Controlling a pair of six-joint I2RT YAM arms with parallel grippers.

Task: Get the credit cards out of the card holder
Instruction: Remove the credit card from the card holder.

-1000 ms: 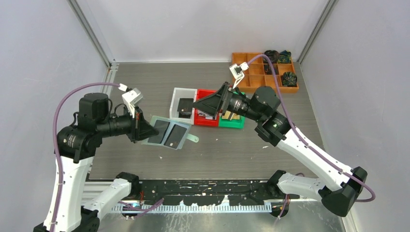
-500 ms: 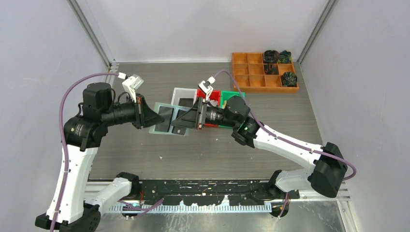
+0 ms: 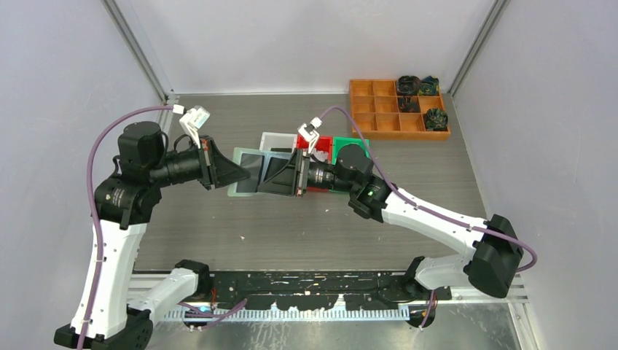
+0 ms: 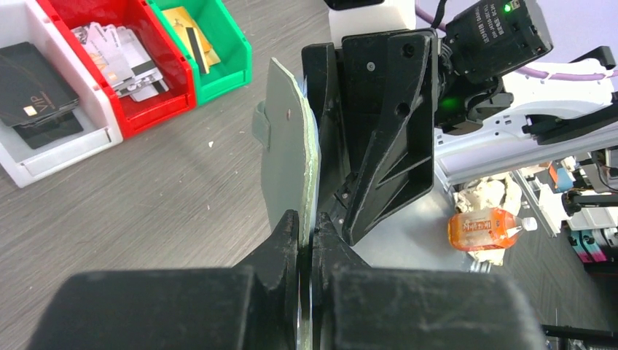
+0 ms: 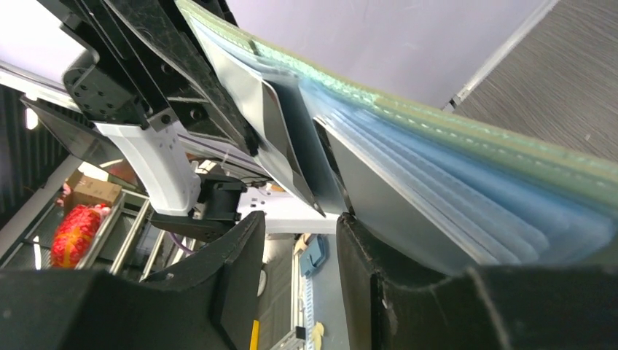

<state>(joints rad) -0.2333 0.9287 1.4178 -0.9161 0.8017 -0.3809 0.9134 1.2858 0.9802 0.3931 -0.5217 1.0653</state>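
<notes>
Card holder (image 3: pixel 246 166) is off the table (image 3: pixel 313 233), held up at centre-left of the top view between both grippers. L gripper (image 3: pixel 235 173) comes in from the left w/ jaws clamped tight on the holder's edge. In the L wrist view only the thin mint-green edge shows between the fingers at bottom centre. The holder stands edge-on up the middle of that frame, w/ a small tab on its left side. R gripper (image 3: pixel 267 179) comes in from the right, tips at the holder's right half and facing the L gripper. In the R wrist view the jaws are narrowly apart at bottom centre w/ background visible through the gap. The holder's translucent bluish pockets fan out across the upper right, and the green cover runs along the top. A dark card (image 5: pixel 280 124) sits in a pocket at upper centre, its lower corner just above the jaw gap; can't tell if either finger touches it. Three bins stand in a row behind the holder at top-view centre. White bin (image 4: pixel 65 157) has black cards (image 4: pixel 36 80), red bin (image 4: pixel 157 109) has silvery printed cards (image 4: pixel 120 58), green bin (image 4: pixel 226 62) has gold cards (image 4: pixel 197 44). Orange compartment tray (image 3: pixel 386 109) is at upper right, well apart.
</notes>
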